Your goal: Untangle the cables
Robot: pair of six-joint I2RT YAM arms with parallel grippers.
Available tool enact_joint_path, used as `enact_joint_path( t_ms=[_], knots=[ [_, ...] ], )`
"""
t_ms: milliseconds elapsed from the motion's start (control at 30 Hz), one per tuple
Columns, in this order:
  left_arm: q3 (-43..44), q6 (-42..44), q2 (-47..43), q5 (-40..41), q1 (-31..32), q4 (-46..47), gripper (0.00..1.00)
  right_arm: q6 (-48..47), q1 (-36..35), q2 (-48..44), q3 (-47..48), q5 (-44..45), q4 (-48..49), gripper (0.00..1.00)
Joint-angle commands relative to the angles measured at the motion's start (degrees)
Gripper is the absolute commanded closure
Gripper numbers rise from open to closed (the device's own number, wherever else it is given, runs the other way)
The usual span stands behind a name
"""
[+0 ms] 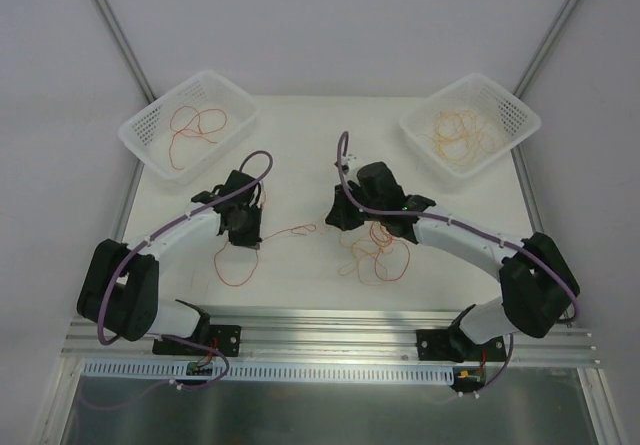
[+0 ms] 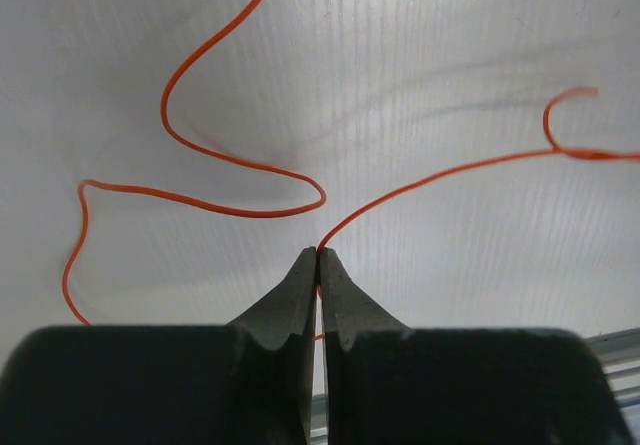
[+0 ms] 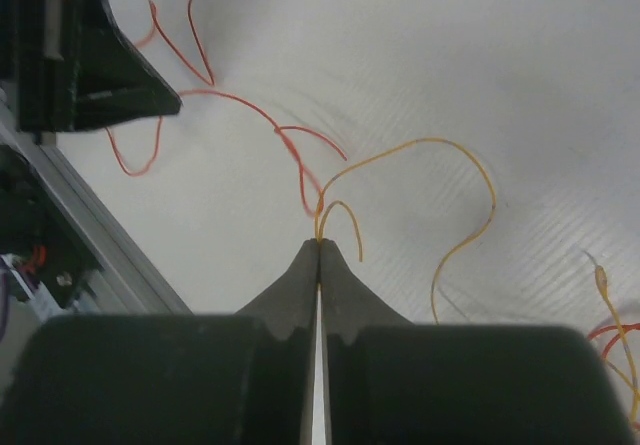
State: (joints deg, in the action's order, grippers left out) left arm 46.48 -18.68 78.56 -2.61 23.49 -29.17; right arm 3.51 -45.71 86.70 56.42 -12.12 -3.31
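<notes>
Left end effector (image 2: 317, 257) pinches a red cable (image 2: 440, 173) (tips pressed together), while the right end effector (image 3: 319, 247) clamps a yellow cable (image 3: 430, 141).

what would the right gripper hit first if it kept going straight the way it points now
Likely the thin red wire curling just past its tips, then the white tabletop. The right gripper is shut on a thin orange-yellow wire; depth is hard to judge.

You have a white table (image 1: 300, 155) filling the middle of the frame. One white perforated basket (image 1: 143, 125) sits at its upper left corner, a second basket (image 1: 517, 115) at its upper right. A ribbed aluminium rail (image 1: 330, 340) runs along the bottom.
</notes>
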Motion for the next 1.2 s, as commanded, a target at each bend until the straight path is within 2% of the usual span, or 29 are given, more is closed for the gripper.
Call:
enact_joint_path(
  t_ms=[0,67,133,300,333,533,700,900,1000,1167],
  knots=[
    [-2.0,-2.4,0.1,-6.0,-0.7,2.9,1.0,9.0,3.1,-5.3,-5.0,-6.9,9.1,0.99],
    [-3.1,-4.1,0.1,-8.8,-0.6,4.5,1.0,12.8,4.0,-7.2,-6.6,-7.9,12.8,0.99],
    [-3.7,-5.0,0.1,-11.2,-0.3,5.9,1.0,12.9,3.9,-7.6,-6.2,-7.9,12.7,0.99],
    [-5.5,-5.1,-3.0,-7.4,-0.6,5.7,1.0,11.2,4.5,-9.7,-6.8,3.2,2.1,0.99],
    [-6.3,-5.3,-4.8,-5.8,-1.2,5.5,1.0,11.5,5.5,-10.3,-7.5,8.2,-2.1,0.99],
    [-9.4,-6.4,-11.4,-3.6,-9.8,4.0,1.0,13.1,16.1,-21.8,-14.1,13.9,-10.5,0.99],
    [-8.3,-6.1,-15.2,-0.6,-11.4,3.1,1.0,8.4,20.3,-25.4,-11.3,17.1,-20.6,0.99],
    [-4.8,-3.4,-14.5,1.6,-11.7,1.1,1.0,7.6,21.0,-28.4,-10.5,19.2,-25.3,0.99],
    [-3.8,-2.7,-15.5,-4.9,-11.4,1.1,1.0,6.9,20.3,-27.7,-8.8,13.2,-24.7,0.99],
    [-1.0,-2.1,-14.3,-10.6,-7.8,1.1,1.0,5.0,13.9,-20.1,-0.7,12.6,-24.0,0.99]
  ],
)
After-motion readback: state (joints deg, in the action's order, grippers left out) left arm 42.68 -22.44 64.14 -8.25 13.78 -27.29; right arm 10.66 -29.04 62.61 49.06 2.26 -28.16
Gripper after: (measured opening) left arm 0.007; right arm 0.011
